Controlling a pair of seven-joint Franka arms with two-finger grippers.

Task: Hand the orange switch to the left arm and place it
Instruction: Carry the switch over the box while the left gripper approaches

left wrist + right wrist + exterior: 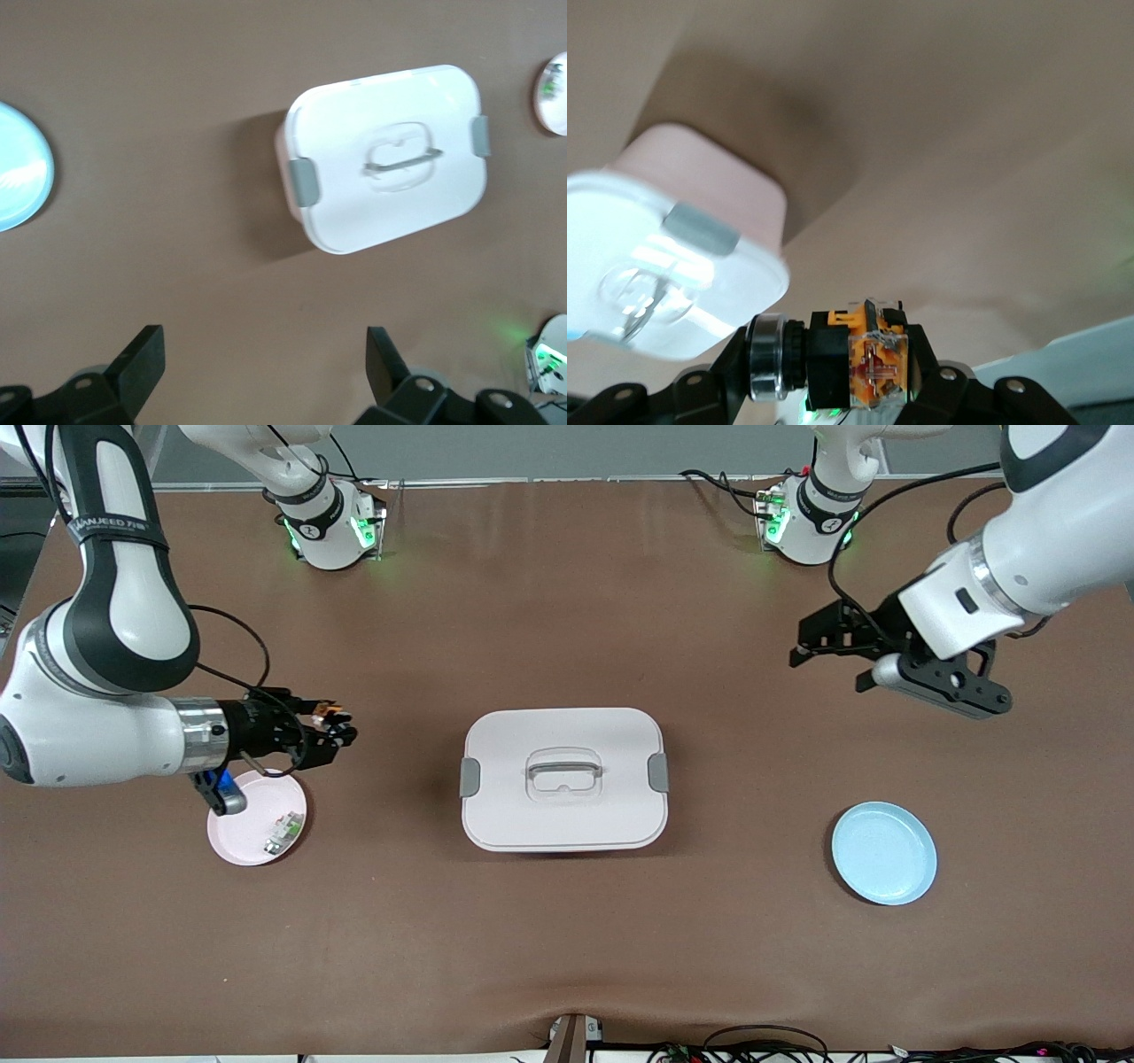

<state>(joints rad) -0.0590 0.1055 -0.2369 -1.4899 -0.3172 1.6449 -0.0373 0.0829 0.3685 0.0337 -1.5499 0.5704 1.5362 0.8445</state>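
Between the fingers of the right pincer (341, 724), clamped tight, sits the orange switch (868, 359), raised high above the table. Over the table (567, 957) hangs the left pincer (828, 657), spread wide and empty.

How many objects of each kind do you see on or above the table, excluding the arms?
Plates: 2, pink plate, blue plate
Boxes: 1, white box
Small components: 2, orange switch in the right pincer, white-and-green component on the pink plate
Total: 5
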